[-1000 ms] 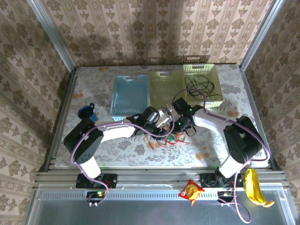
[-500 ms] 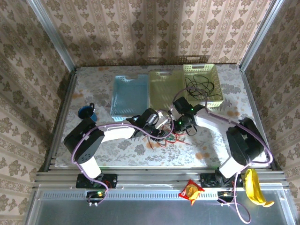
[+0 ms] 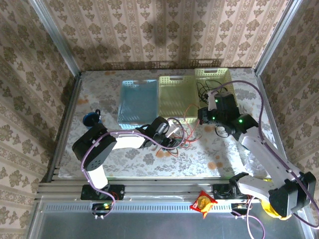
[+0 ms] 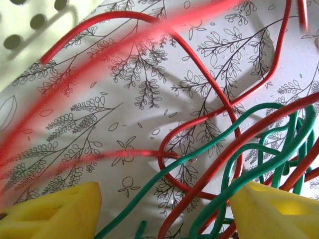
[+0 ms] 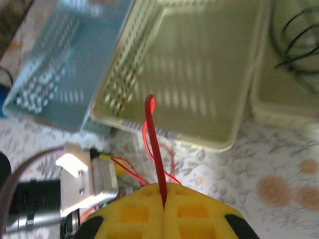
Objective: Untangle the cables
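Red cable: one strand pinched tight between the closed yellow pads of the right gripper, held up in front of the pale green basket; it trails down to the red-and-green tangle lying on the table just before the baskets. Left gripper: jaws wide apart, low over that tangle, green cables between the pads, nothing clamped. Black cables: coiled in the far-right basket.
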Robot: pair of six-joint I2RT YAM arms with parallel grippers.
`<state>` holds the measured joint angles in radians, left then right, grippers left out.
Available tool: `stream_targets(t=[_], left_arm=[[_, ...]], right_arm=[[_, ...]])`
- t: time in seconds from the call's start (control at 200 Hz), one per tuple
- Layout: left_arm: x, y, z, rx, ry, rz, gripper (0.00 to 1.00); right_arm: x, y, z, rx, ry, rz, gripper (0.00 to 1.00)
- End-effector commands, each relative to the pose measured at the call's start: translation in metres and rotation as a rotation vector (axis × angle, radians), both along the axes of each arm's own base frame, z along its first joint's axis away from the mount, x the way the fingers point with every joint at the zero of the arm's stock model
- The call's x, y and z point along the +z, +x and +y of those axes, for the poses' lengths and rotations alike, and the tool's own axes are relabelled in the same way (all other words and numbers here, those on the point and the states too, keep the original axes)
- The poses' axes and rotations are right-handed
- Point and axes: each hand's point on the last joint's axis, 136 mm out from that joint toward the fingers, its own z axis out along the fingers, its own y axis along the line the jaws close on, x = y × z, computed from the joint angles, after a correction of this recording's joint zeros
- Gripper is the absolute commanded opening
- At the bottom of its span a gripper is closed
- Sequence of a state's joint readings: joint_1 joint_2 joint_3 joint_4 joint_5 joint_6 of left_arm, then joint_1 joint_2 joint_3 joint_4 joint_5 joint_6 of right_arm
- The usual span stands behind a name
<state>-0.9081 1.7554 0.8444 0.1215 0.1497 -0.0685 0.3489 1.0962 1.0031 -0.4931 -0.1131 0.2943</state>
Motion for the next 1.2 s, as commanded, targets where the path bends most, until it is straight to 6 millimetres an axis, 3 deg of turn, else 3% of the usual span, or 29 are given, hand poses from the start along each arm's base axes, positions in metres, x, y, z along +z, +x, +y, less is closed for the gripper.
stream_targets(t=[0.0,0.28,0.39,0.49,0.81,0.99,1.135,1.195], left_arm=[[-0.042,-0.022,0.030,0.014,0.134,0.112,0.69],[-0.042,-0.022,0.032,0.021,0.130,0.109,0.69],[-0.040,-0.023,0.034,0.025,0.123,0.100,0.69],[-0.031,-0.021,0.032,0.033,0.096,0.084,0.72],[0.033,0.001,0.017,0.116,-0.084,-0.025,0.89],[0.070,0.015,0.026,0.210,-0.174,-0.103,0.95],[0.088,0.028,0.044,0.307,-0.245,-0.120,0.97],[0.089,0.033,0.051,0.335,-0.259,-0.116,0.97]], right_arm=[[0.060,0.014,-0.032,-0.162,0.019,-0.199,0.00],[0.148,0.013,-0.070,-0.314,0.046,-0.480,0.00],[0.170,0.019,-0.074,-0.343,0.070,-0.556,0.00],[0.171,0.039,-0.063,-0.311,0.084,-0.550,0.00],[0.128,0.134,-0.025,-0.254,0.095,-0.458,0.00],[0.058,0.176,-0.002,-0.219,0.063,-0.275,0.00],[-0.014,0.176,0.025,-0.154,0.051,-0.084,0.00],[-0.036,0.171,0.033,-0.133,0.062,-0.012,0.10]])
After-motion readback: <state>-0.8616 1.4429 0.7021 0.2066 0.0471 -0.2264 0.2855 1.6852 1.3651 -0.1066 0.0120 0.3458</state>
